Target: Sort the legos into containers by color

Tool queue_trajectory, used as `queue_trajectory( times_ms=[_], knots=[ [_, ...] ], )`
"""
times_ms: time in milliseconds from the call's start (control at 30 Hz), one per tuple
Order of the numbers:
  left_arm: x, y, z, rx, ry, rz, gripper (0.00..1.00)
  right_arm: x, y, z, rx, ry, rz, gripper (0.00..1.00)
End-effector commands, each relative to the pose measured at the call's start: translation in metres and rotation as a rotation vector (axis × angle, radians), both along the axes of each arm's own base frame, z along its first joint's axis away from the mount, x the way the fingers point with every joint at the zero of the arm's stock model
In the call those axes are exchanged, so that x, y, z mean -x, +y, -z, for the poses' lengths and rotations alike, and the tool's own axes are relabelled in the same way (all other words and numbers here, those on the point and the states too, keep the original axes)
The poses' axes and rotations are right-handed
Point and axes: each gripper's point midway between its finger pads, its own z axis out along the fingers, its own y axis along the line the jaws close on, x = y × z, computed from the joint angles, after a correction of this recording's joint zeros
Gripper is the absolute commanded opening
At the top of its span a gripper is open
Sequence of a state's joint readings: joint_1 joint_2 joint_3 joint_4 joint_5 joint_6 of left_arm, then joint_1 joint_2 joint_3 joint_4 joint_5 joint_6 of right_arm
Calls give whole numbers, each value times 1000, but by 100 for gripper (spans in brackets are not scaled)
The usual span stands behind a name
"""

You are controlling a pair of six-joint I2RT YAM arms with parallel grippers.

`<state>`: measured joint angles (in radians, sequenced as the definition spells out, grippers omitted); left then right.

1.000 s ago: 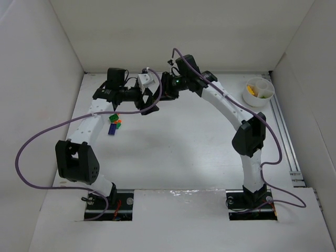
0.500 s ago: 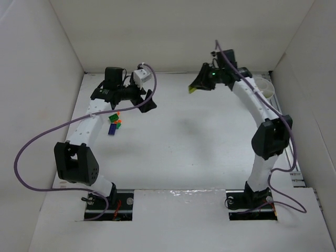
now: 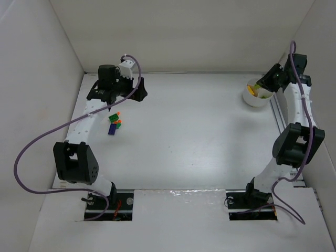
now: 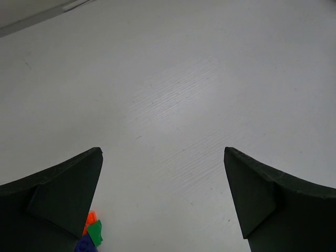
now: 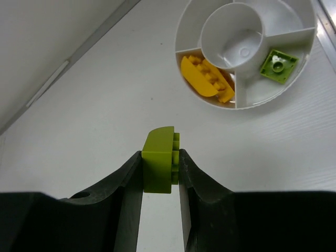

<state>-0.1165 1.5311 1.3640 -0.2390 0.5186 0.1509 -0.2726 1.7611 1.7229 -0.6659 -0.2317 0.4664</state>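
The white divided cup (image 3: 251, 100) stands at the back right. In the right wrist view its rim (image 5: 179, 32) shows, with a yellow lego (image 5: 205, 79) in one wedge and a green lego (image 5: 278, 64) in another. My right gripper (image 5: 160, 157) is shut on a lime-green lego (image 5: 157, 163) just short of the cup; from above, that gripper (image 3: 256, 87) hangs at the cup's edge. My left gripper (image 3: 140, 92) is open and empty at the back left, also seen wide open in its own view (image 4: 163, 157). A green (image 3: 113, 118), an orange (image 3: 119, 124) and a dark blue lego (image 3: 112, 129) lie below it.
White walls close in the table on the left, back and right. A metal rail (image 3: 286, 131) runs along the right edge beside the right arm. A purple cable (image 3: 31, 142) loops out from the left arm.
The right arm has swung from the back middle to the cup at the right, carrying the lime-green lego. The left gripper opened wide and drew back to the left.
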Motion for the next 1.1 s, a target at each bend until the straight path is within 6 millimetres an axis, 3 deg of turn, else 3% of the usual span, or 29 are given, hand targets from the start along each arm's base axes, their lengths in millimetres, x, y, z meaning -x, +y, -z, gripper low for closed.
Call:
queue_trajectory(
  times_ms=[0,167,200,233,300,567,767,1067],
  knots=[
    [-26,28,-41,-56,-122,-211,100,-7,-16,-26,48,-82,28,0],
    [-33,66,-45,37,-90,-331,100,-18,-32,-21,74,-72,72,0],
    [-30,70,-30,24,-35,-327,100,-20,-33,-25,77,-82,73,0],
    [-34,73,-31,-24,-45,-368,100,-20,-42,-19,88,-66,101,0],
    [-31,65,-30,-79,-60,-400,100,-23,-50,-10,90,-49,117,0],
    [-22,69,-29,-80,-83,-416,100,-30,-70,5,92,-31,192,0],
    [-20,59,-23,-88,-74,-340,100,-34,-84,26,86,14,255,0],
    [-19,56,-24,-98,-83,-306,100,-41,-100,43,87,47,323,0]
  ],
)
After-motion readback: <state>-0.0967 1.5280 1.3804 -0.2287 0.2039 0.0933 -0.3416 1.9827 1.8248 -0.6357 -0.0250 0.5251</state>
